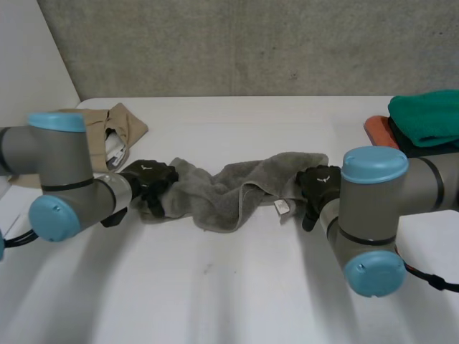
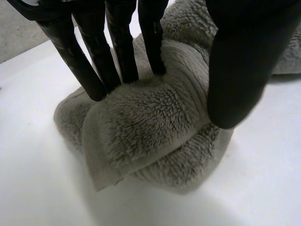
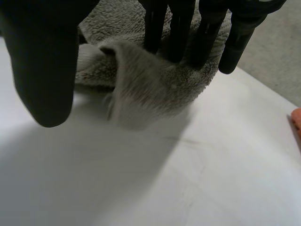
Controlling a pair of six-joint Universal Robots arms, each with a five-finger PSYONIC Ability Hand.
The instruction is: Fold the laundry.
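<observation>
Mid-table, grey towel (image 1: pixel 237 190) lies bunched btwn both hands. Left hand (image 1: pixel 150 183) at its left end: straight fingers (image 2: pixel 118 52) press into a fold, thumb apart, prob. not gripping. Right hand (image 1: pixel 319 188) at right end, fingers (image 3: pixel 176 33) straight on cloth, thumb off it.

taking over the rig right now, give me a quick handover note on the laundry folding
Left robot hand: open, straight fingers pressing on the left end of the grey towel, thumb beside it, no pinch seen.
Right robot hand: open, fingertips on the towel's right end, thumb off it, over the table.
Towel: bunched in a rumpled strip across mid-table between the hands, not folded.
Elsewhere: tan garment crumpled at the far left; green folded cloth on a stack at the far right.
Done: the green cloth looks folded.
Left: grip, spread and fold the towel, then probably the tan garment.
</observation>
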